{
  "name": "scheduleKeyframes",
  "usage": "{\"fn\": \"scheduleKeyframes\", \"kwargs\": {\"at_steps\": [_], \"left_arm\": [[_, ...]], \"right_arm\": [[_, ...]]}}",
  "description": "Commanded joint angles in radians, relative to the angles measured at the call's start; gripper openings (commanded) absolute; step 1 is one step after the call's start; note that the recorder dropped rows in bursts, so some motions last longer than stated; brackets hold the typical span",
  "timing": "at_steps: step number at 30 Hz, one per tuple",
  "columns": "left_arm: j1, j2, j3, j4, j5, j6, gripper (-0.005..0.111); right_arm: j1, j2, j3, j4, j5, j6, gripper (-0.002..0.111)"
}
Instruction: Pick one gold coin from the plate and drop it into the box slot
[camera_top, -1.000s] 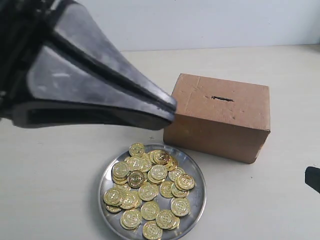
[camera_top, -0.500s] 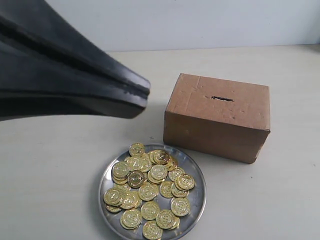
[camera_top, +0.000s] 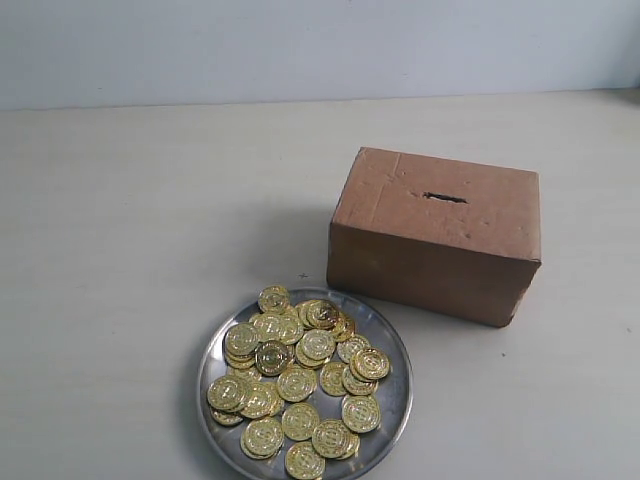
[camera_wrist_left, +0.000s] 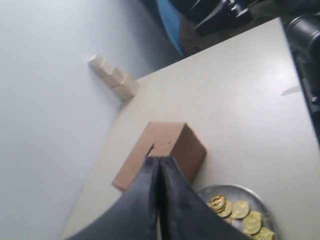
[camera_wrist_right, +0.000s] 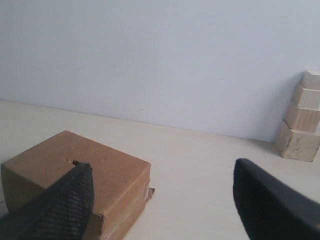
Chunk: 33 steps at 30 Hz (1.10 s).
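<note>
A round silver plate (camera_top: 389, 342) near the table's front holds a heap of several gold coins (camera_top: 300, 378). Behind it to the right stands the brown cardboard box (camera_top: 435, 232) with a short dark slot (camera_top: 444, 197) in its top face. Neither gripper shows in the exterior view. In the left wrist view my left gripper (camera_wrist_left: 158, 161) is shut, its dark fingers pressed together with nothing between them, high above the box (camera_wrist_left: 175, 144) and plate (camera_wrist_left: 240, 192). In the right wrist view my right gripper (camera_wrist_right: 162, 187) stands wide open and empty, beside the box (camera_wrist_right: 105, 175).
A stack of pale wooden blocks (camera_wrist_right: 302, 117) stands against the white wall at the table's far side, also in the left wrist view as blocks (camera_wrist_left: 114, 77). Dark equipment (camera_wrist_left: 300, 45) sits past the table's edge.
The left gripper, which filled the upper left of the exterior view, has drawn back to the left and left that view. Plate, coins and box have not moved.
</note>
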Motion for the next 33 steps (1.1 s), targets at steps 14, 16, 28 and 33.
{"fn": "scheduleKeyframes", "kwargs": {"at_steps": [14, 16, 28, 33], "left_arm": [[0.155, -0.403, 0.102, 0.011, 0.003, -0.002, 0.0], [0.155, -0.403, 0.119, 0.008, 0.007, -0.002, 0.0], [0.158, -0.428, 0.362, -0.026, -0.361, -0.002, 0.0], [0.159, -0.428, 0.43, 0.025, -0.867, -0.002, 0.0]], "right_arm": [[-0.012, -0.004, 0.005, -0.005, -0.011, -0.005, 0.073], [-0.012, -0.004, 0.005, 0.005, -0.011, -0.005, 0.073], [-0.012, -0.004, 0.198, 0.013, -0.257, -0.005, 0.073], [-0.012, -0.004, 0.262, 0.013, -0.333, -0.005, 0.073]]}}
